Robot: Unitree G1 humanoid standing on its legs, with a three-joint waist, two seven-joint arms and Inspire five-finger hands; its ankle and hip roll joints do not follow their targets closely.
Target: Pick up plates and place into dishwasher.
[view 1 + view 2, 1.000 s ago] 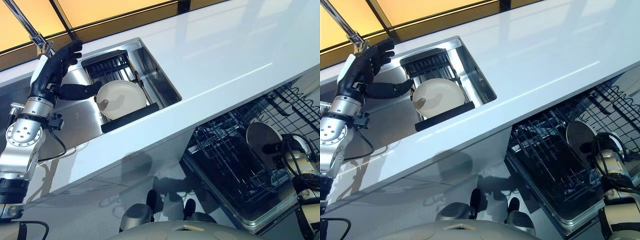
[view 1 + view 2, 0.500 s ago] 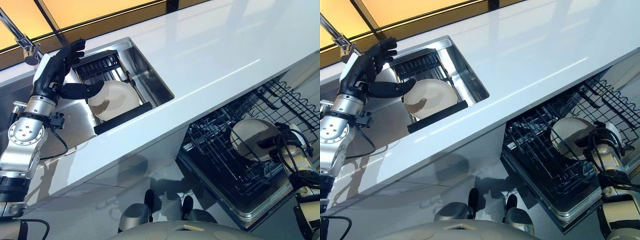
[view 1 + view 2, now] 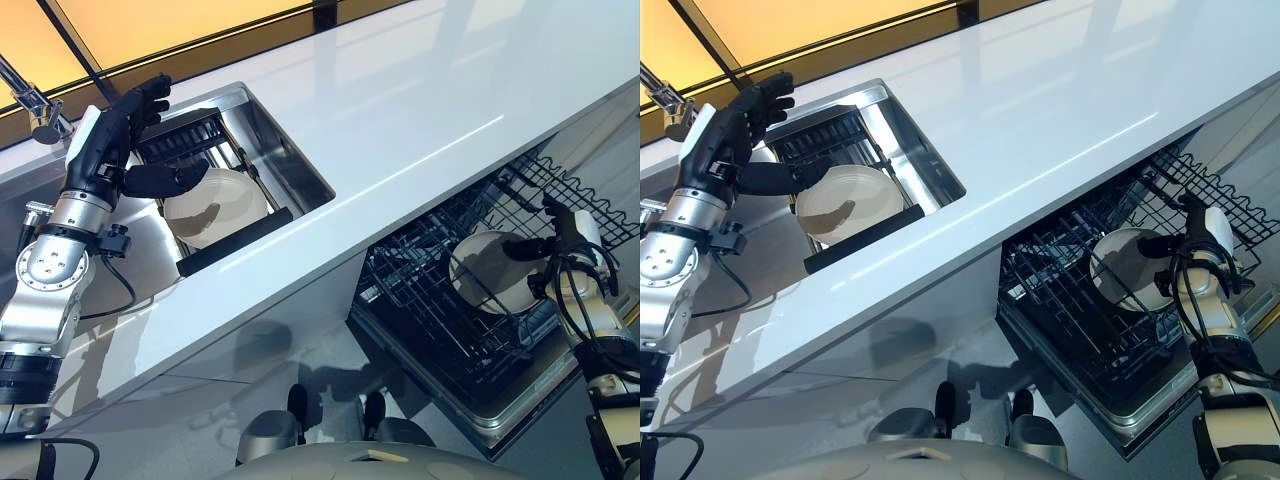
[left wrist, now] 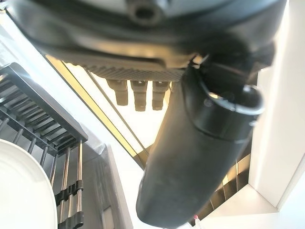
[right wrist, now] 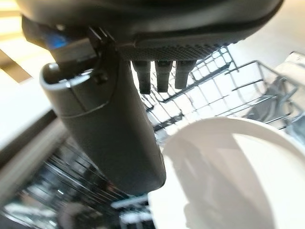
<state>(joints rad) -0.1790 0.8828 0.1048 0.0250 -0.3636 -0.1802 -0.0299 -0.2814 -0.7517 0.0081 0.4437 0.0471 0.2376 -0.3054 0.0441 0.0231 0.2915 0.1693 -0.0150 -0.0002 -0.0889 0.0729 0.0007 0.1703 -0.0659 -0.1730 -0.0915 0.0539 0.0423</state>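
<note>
Right hand (image 3: 572, 238): at the outer side of the dishwasher rack (image 3: 440, 310), thumb laid over the rim of a white plate (image 3: 487, 285), fingers behind it, but the hand is open and has let go of the plate. The plate stands tilted inside the dark wire rack, among the tines, lower edge down in the basket. The right wrist view shows the thumb across the plate's near rim, wire grid beyond the fingers. The rack is pulled out under the overhanging edge of the white bench (image 3: 420, 110); open room lies above the rack on its outer side, none on the bench side.

Left hand (image 3: 112, 140): over the sink (image 3: 290, 160), fingers straight and spread, thumb held out toward a second white plate (image 3: 212, 205), holding nothing. That plate leans in a black dish rack (image 3: 200, 135) set in the sink basin, just beside the thumb tip; cannot tell whether they touch. The sink's steel wall rises close on the plate's right; the basin is open on the hand's side. A faucet (image 3: 30, 100) stands behind the left hand, near the sink's back edge.
</note>
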